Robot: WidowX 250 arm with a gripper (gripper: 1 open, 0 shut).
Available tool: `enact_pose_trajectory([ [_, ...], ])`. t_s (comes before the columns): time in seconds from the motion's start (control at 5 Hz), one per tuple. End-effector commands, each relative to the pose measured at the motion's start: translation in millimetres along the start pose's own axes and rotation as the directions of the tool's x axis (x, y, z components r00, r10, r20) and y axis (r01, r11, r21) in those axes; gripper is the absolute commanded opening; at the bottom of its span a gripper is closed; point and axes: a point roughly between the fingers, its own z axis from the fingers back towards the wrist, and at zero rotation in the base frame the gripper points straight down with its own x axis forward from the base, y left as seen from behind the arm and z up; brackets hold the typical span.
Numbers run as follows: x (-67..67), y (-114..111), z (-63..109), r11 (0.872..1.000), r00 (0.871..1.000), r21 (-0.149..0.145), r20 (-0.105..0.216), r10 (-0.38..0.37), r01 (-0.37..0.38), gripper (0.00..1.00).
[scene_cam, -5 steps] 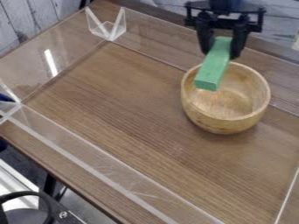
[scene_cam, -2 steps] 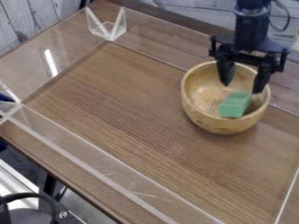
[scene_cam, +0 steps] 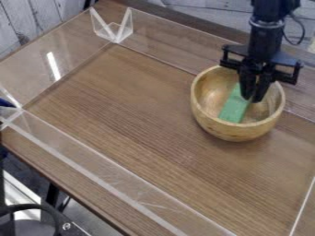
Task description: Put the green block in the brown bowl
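The wooden counter (scene_cam: 110,120) takes up most of the view, its grain running behind a clear panel (scene_cam: 87,175) near the left side. On it, toward the upper right, sits the round brown bowl (scene_cam: 211,125), upright and thick-walled. Above the bowl's far side hangs the dark tool (scene_cam: 255,85), reaching down over the opening. Smallest of these is the green block (scene_cam: 234,106), inside the bowl, lying aslant against the inner surface. The tool's fingers look drawn together over the bowl, near the block's upper end; whether they are clamped on it, I cannot tell.

The placing looks all but done, so the likeliest trouble is in the leaving. If the fingers do have the block's end, lifting now could carry it up again, or drop it across the rim. A sideways move at this height could catch the bowl's wall and drag or tip the bowl — the fingers reach that low. Opening wide here might also push against the far wall.

The bowl's far and right edges are the tight ones, with the tool close over them and the counter's back edge not far beyond. Open room lies to the left and toward the camera — a broad stretch of bare wood. Straight up first seems the safest way out.
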Motion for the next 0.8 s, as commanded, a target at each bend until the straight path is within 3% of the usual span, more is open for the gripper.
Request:
enact_pose_trajectory([
  [0.0, 15.7, -6, 19.0, 1.000, 0.998, 0.002, 0.064, -0.013, 0.013, 0.00],
  [0.2, 12.3, -7, 23.9, 1.000, 0.998, 0.020, 0.064, -0.025, 0.024, 0.00],
  [0.4, 7.7, -8, 33.4, 0.999, 0.997, 0.039, 0.066, -0.039, 0.036, 1.00],
  [0.6, 7.2, -5, 42.9, 0.999, 0.995, 0.026, 0.095, -0.036, 0.034, 1.00],
])
